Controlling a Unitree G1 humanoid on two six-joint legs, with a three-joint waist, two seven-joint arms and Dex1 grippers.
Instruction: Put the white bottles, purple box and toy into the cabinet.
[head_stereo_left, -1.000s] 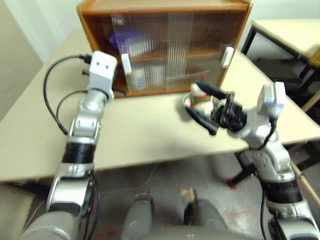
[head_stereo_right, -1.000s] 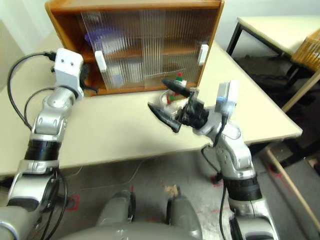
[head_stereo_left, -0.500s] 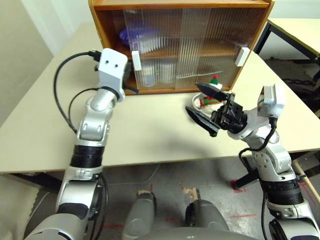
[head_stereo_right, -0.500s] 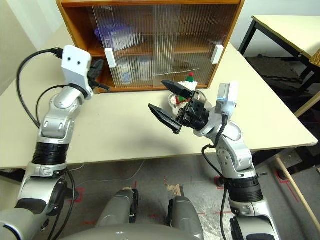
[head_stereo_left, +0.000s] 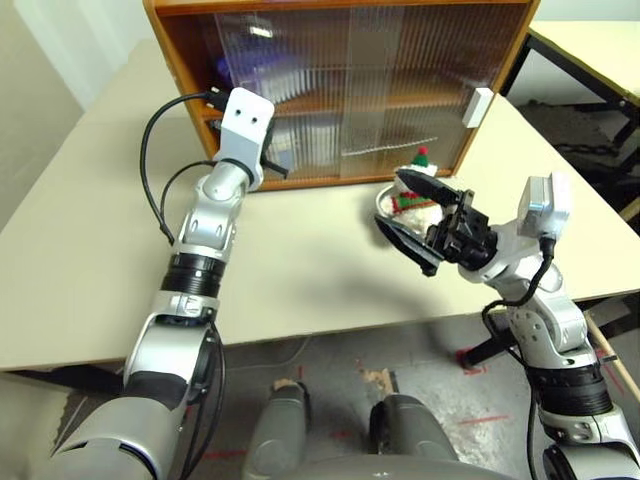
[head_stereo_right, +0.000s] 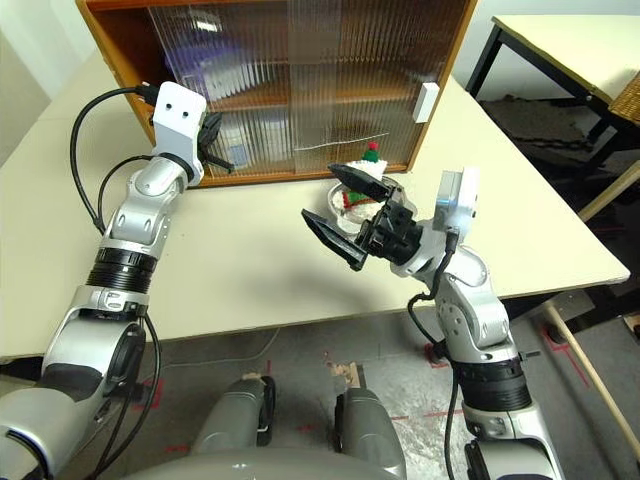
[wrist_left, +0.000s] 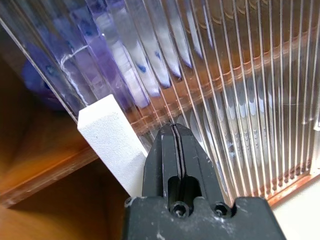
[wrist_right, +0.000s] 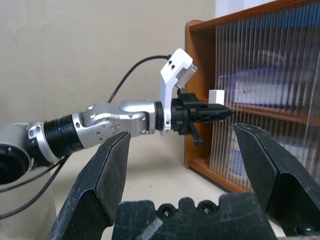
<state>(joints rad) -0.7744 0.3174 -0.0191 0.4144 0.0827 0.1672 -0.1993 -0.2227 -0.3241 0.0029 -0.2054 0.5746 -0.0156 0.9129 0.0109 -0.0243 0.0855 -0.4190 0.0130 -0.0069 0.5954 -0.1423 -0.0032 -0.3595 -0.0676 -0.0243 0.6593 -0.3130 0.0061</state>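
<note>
The cabinet (head_stereo_left: 170, 70) stands at the back of the table, with both ribbed sliding doors across its front. Behind the left door, the purple box (head_stereo_left: 243, 70) blurs on the upper shelf. A pale shape with blue, which looks like a white bottle (head_stereo_left: 300, 135), sits on the lower shelf. My left gripper (wrist_left: 174, 131) is shut, its tip against the door right beside the white handle (wrist_left: 107, 135). The toy (head_stereo_left: 418, 182) sits in a steel bowl in front of the right door. My right gripper (head_stereo_left: 390, 200) hangs open just in front of it, holding nothing.
The steel bowl (head_stereo_left: 384, 203) rests near the cabinet's right front corner. The right door's white handle (head_stereo_left: 478, 107) is at the cabinet's right edge. A second table (head_stereo_left: 600, 45) and a wicker basket (head_stereo_right: 625, 95) stand to the right. Bare tabletop (head_stereo_left: 300, 250) lies between my arms.
My left gripper, still shut, has moved right and forward up to the left door's handle. The right arm has stayed still. The camera view has shifted.
</note>
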